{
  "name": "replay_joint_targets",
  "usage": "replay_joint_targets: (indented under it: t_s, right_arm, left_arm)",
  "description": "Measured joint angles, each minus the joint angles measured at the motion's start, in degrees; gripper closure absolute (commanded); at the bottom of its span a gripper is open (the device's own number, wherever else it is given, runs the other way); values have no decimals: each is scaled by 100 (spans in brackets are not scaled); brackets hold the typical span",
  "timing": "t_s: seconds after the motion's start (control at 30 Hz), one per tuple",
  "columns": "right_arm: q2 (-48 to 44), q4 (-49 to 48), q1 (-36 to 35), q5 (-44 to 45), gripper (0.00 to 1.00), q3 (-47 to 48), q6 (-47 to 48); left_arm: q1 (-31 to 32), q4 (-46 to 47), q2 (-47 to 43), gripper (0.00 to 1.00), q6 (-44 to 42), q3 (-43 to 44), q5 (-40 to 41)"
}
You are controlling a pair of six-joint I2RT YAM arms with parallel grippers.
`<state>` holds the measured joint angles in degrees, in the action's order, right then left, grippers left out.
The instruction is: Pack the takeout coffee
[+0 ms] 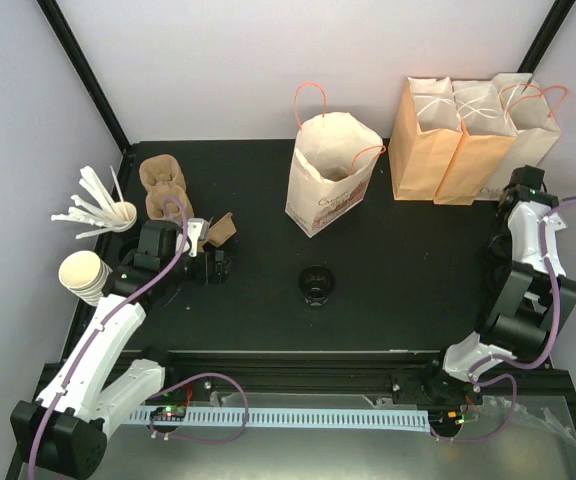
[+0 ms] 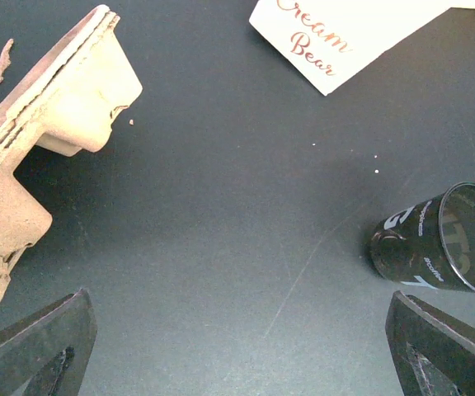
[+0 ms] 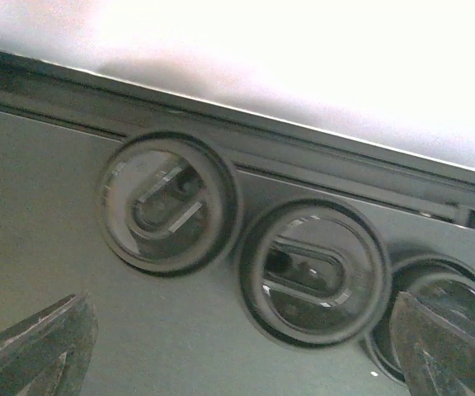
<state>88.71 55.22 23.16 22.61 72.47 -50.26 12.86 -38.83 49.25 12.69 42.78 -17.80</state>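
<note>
Top view: the cup stands upright on the matte black bench, near the front of the open bag but touching neither it nor an arm. Nothing is packed yet, so I judge the whole job is left: grasp the cup, lift it, lower it into the bag. The bag is creased pale paper with thin orange loop handles, its mouth gaping upward. Three tan bags stand side by side at the back right. Pulp trays and stacked white cups sit at the left.

Left wrist view: the left pincer is spread wide with nothing between its fingers. The cup is off to the right, apart from it. It is glossy black, tapered and printed in white, and whether a lid is seated on it I cannot tell. The pulp trays at the left look rough and fibrous.

Right wrist view: the right pincer is spread and empty above loose lids. These are flat round black plastic with oval recesses, lined up along the bench edge. The cup is not in view here.
</note>
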Motion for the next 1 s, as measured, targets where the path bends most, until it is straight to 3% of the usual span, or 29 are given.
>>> replay_joint_targets:
  t_s: [0.27,0.4,0.63,1.0]
  right_arm:
    - [1578,-33,-9,-190,0,1379,323]
    - [2107,28,-4,-323,0,1598,343]
    - [2649,160,-2,-345,1,1912,339]
    - [2728,118,116,-420,6,1777,275]
  left_arm:
    - [33,-4,111,1,0,0,2]
    - [35,-9,227,1,0,0,13]
    - [35,-9,310,1,0,0,63]
    - [35,-9,380,1,2,0,107]
